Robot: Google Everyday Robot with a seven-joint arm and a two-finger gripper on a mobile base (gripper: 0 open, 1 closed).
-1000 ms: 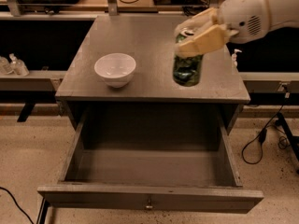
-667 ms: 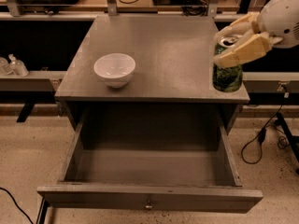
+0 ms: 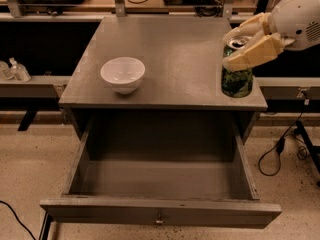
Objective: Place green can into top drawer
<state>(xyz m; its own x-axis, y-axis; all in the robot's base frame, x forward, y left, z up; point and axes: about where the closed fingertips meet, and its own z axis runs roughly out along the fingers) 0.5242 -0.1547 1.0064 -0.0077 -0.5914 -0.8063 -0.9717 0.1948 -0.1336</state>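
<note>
The green can (image 3: 236, 80) is upright at the right front corner of the grey cabinet top (image 3: 175, 54), its silver top showing between the fingers. My gripper (image 3: 243, 44) comes in from the upper right and is shut on the can's upper part with its tan fingers (image 3: 255, 51). I cannot tell whether the can rests on the top or hangs just above it. The top drawer (image 3: 160, 215) is pulled wide open below, its inside bare, with a small metal knob on the front panel.
A white bowl (image 3: 123, 74) stands on the cabinet top at the left. Black cables (image 3: 277, 151) lie on the speckled floor to the right. Benches (image 3: 30, 81) run behind the cabinet on both sides.
My gripper has carried the green can from the middle right of the cabinet top out to its right front corner. The drawer and bowl have not moved.
</note>
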